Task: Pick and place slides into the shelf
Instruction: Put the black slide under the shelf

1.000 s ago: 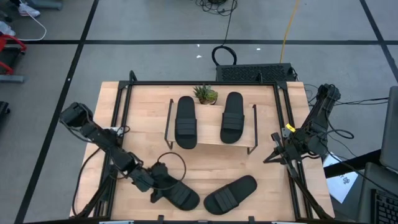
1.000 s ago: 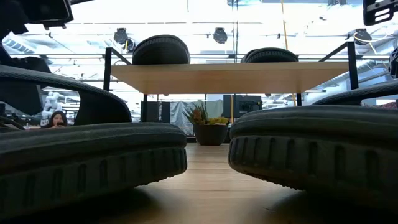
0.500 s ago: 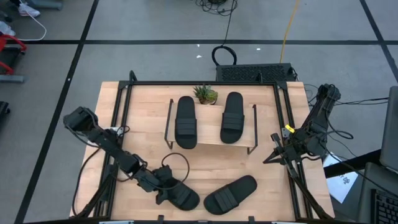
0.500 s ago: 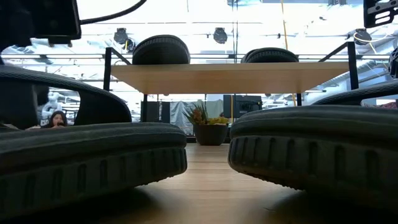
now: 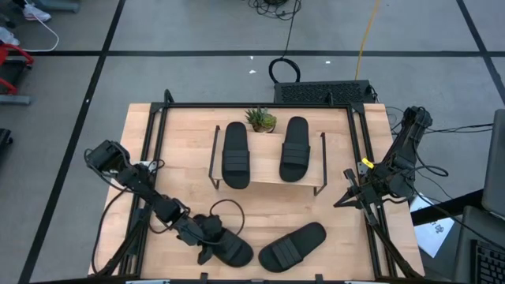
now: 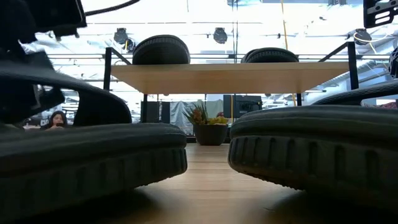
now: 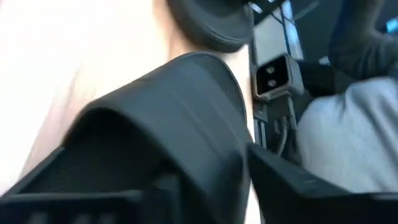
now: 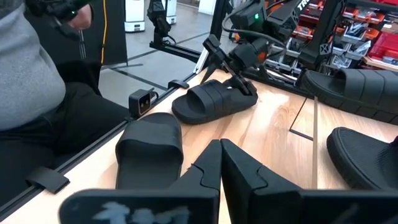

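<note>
Two black slides (image 5: 235,155) (image 5: 294,148) lie on the plank top of the shelf (image 5: 264,158). Two more lie sole-down on the table near its front edge: one at the left (image 5: 227,248) and one at the right (image 5: 292,246). My left gripper (image 5: 207,241) is at the left slide's left end, closing on its strap, which fills the left wrist view (image 7: 186,118). My right gripper (image 5: 346,197) hangs shut at the table's right edge, holding nothing (image 8: 219,162). My left gripper has the slide's strap (image 7: 214,112) between its fingers at the slide's left end. One finger (image 7: 93,202) appears to be in the hollow under the strap, and the other (image 7: 292,186) is outside the strap's side. It comes slanting down from the table's left. The slide's sole rests on the table.
A small potted plant (image 5: 260,120) stands at the shelf's far edge. Black frame rails run along the table's edges (image 5: 150,158). A person in grey (image 8: 31,81) sits beyond the table's near edge. Bare tabletop lies between the shelf and the two near slides.
My left gripper has moved toward the table's right and near edge, onto the left slide's end, and is closing on its strap. The slide has stayed on the table.
</note>
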You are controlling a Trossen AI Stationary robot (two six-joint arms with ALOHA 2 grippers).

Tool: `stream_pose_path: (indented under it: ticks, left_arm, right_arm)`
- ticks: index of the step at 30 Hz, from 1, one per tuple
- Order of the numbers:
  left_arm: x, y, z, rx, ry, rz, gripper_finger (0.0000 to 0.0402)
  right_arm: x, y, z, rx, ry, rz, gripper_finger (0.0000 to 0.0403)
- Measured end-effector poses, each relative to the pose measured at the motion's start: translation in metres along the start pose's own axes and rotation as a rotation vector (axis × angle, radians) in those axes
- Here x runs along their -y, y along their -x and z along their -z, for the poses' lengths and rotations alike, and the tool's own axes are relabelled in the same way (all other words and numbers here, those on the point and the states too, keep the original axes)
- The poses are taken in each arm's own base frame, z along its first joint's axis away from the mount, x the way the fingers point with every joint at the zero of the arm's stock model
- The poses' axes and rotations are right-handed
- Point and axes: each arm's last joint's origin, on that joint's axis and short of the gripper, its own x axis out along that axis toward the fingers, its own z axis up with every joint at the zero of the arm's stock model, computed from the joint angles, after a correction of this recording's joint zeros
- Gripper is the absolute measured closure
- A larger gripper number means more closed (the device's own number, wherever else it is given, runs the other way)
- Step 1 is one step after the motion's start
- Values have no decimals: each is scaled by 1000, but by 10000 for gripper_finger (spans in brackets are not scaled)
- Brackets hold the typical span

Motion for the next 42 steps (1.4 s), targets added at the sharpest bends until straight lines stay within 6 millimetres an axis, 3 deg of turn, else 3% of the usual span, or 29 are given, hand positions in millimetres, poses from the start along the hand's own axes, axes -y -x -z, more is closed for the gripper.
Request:
stream_pose_path:
  ticks: [3,5,14,21,27,35,42]
  left_arm:
    - [8,-1,-6,-15,-84,55,351]
    - [12,-2,-10,-27,-121,87,386]
    - [43,-2,-30,-166,-238,323,395]
    - [52,0,-70,-276,-303,377,398]
    - [39,-1,-93,-311,-362,387,400]
    - [13,-33,-76,-440,-341,368,401]
    - [-1,-39,-75,-474,-347,334,401]
  right_arm:
    - [0,0,0,2,-2,0,403]
    - [0,0,0,2,-2,0,403]
    - [0,0,-1,8,-7,0,403]
    - [0,0,-1,7,14,1,403]
    - [0,0,-1,7,20,3,403]
    - [0,0,-1,7,39,3,403]
    - [0,0,-1,6,58,4,403]
